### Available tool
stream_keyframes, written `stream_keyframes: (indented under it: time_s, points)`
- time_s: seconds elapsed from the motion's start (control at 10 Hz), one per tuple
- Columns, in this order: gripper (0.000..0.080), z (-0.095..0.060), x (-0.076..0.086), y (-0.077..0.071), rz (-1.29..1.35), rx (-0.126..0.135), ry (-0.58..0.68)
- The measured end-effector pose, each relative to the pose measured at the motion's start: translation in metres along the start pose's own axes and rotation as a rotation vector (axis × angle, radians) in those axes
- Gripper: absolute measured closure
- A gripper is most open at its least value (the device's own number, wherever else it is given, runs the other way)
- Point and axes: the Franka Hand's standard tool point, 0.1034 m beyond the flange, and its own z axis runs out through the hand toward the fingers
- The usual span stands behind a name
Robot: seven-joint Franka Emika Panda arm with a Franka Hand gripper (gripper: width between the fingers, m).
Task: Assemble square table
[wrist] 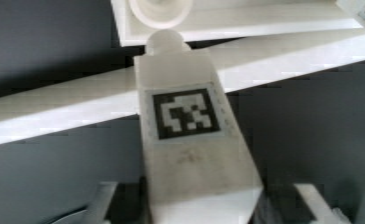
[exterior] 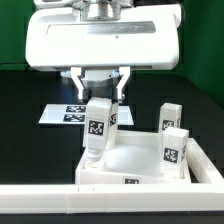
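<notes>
A short white tagged block leg [exterior: 98,125] is clamped by the two-finger gripper [exterior: 98,100] above the near-left corner socket [wrist: 161,10] of the white plastic square slab [exterior: 140,160].

The square table [exterior: 140,160] and its legs [exterior: 98,125] were white, each leg bearing a black-and-white square tag [wrist: 184,110]. The worktop [exterior: 25,120] was black; the backdrop [exterior: 200,35] was green.
</notes>
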Motion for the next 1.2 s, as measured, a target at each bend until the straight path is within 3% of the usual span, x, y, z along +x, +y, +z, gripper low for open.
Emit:
stream_keyframes:
  time_s: [0.3,1.2]
  points:
    - [0.0515,0.001,-0.009,0.007,-0.005,-0.009,0.007]
    - [0.0515,0.015,-0.025,0.002,-0.02,-0.015,-0.023]
